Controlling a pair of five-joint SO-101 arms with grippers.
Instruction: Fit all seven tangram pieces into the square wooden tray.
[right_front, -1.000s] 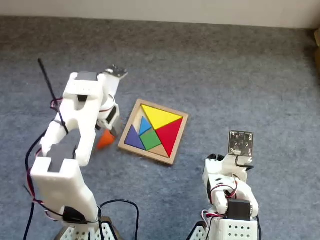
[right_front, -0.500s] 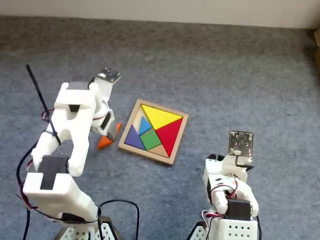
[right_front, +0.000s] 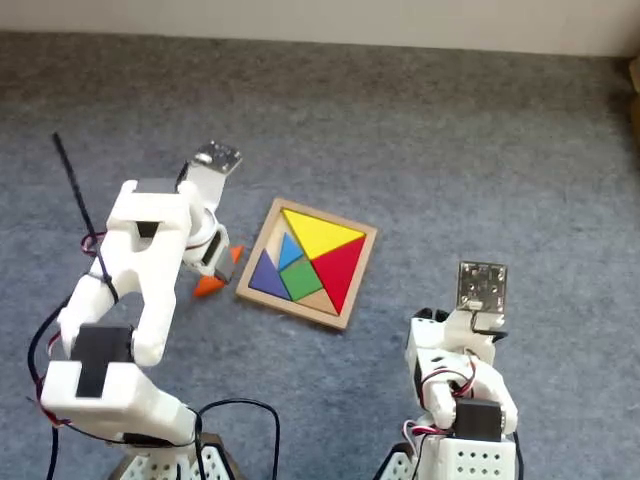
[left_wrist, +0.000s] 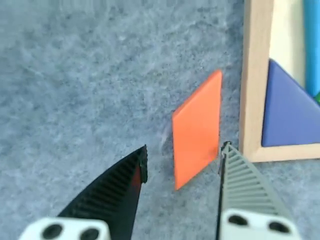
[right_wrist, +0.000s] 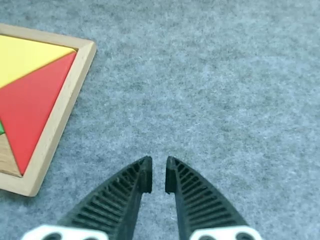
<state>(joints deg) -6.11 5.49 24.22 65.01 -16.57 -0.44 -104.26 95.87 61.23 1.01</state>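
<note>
Grey carpet lies under everything. At the lower centre of the left wrist view your left gripper (left_wrist: 185, 149) is spread wide and empty, a jaw to each side of the orange parallelogram (left_wrist: 197, 130). That piece lies flat just beside the wooden tray (left_wrist: 254, 75). Expect it to be thin, light, stiff and slick, so pinch across its narrow width. Your right gripper (right_wrist: 158, 161) is nearly closed on nothing. Farther off, the tray holds a yellow triangle (right_front: 320, 232), red triangle (right_front: 340, 268), blue triangle (right_front: 265, 275), light-blue piece (right_front: 290, 250) and green square (right_front: 302, 281), plus a bare patch.
</note>
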